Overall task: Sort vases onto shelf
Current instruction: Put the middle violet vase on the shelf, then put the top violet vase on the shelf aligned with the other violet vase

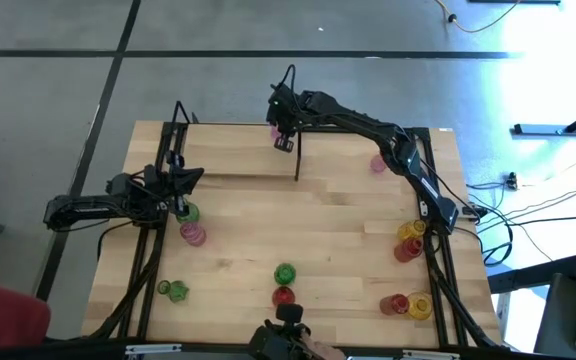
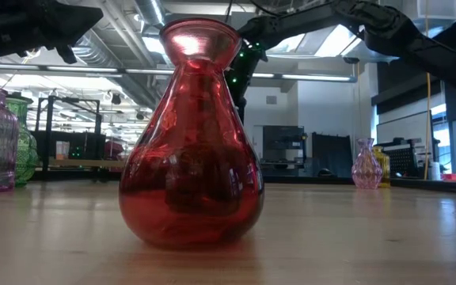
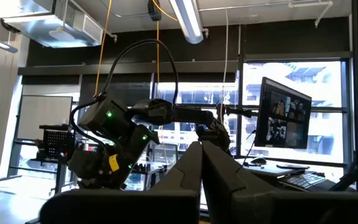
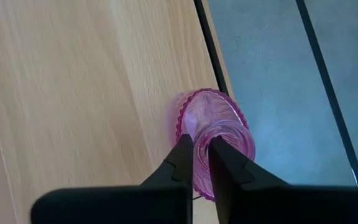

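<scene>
The right gripper (image 4: pixel 201 155) pinches a pink vase's (image 4: pixel 219 134) rim at the shelf's (image 4: pixel 73 93) far edge (near the drop); it should release gently, then lift straight. The left gripper (image 3: pixel 202 163) is clenched, empty.

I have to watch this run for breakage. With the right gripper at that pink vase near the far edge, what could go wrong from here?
1. The pink vase stands right at the shelf edge, floor beyond; a nudge while the right gripper lets go could tip it off.
2. The fingers pinch only the thin rim, so pulling away crookedly may drag the vase along.
3. The left gripper, shut, waits near a green vase; a swing could knock it.
</scene>
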